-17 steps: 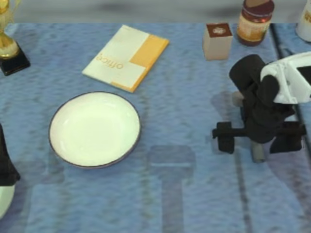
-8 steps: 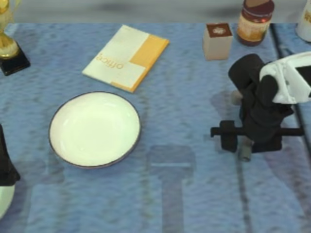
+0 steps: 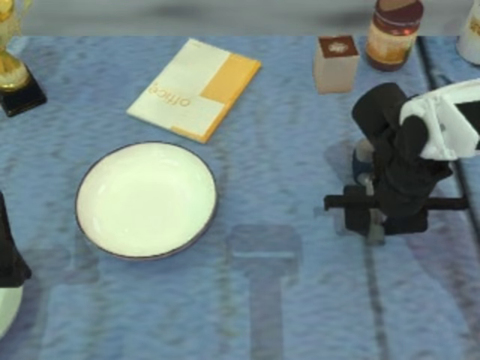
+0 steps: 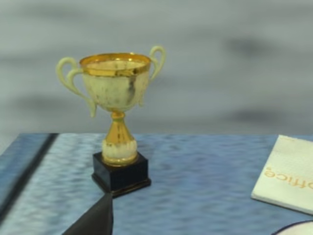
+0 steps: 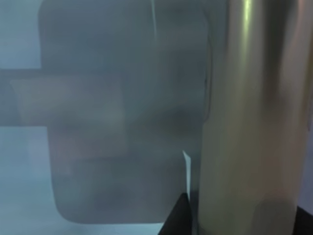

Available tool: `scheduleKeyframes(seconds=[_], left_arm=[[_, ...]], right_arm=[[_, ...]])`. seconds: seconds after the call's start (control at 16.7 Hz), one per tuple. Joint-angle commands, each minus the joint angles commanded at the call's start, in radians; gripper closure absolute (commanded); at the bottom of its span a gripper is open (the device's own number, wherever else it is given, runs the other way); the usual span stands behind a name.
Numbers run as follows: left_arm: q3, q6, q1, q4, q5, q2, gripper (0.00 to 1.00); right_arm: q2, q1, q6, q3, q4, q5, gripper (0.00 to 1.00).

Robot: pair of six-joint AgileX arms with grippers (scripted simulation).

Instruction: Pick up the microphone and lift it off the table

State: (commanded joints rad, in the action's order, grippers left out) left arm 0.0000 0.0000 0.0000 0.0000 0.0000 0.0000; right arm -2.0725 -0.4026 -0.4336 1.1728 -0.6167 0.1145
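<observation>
Top view: the right pincer (image 3: 377,217) sits at the table's (image 3: 300,300) right side, pinching the microphone (image 3: 366,169); its navy head peeks out behind the arm, the grey handle tip shows below the fingers, so the long axis runs roughly front to back. The white plate (image 3: 146,199) holds nothing.

Left wrist view: a gold trophy (image 4: 116,112); the left arm is parked at the left edge.

Right wrist view: the handle (image 5: 247,117) fills the right third of the frame.
</observation>
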Motion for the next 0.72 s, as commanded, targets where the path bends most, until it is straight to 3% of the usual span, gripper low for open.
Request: scheduleKeyframes(seconds=[0.06,0.12,0.36,0.72], left_arm=[[0.000,0.000,0.000,0.000,0.000,0.000,0.00],[0.000,0.000,0.000,0.000,0.000,0.000,0.00],[0.000,0.000,0.000,0.000,0.000,0.000,0.00],[0.000,0.000,0.000,0.000,0.000,0.000,0.00]], right_arm=[[0.000,0.000,0.000,0.000,0.000,0.000,1.00],[0.042,-0.012,-0.030,0.022,-0.011,-0.048,1.00],[0.054,-0.014,-0.009,0.011,0.054,-0.068,1.00],[0.125,-0.015,0.096,-0.079,0.424,-0.174,1.00]])
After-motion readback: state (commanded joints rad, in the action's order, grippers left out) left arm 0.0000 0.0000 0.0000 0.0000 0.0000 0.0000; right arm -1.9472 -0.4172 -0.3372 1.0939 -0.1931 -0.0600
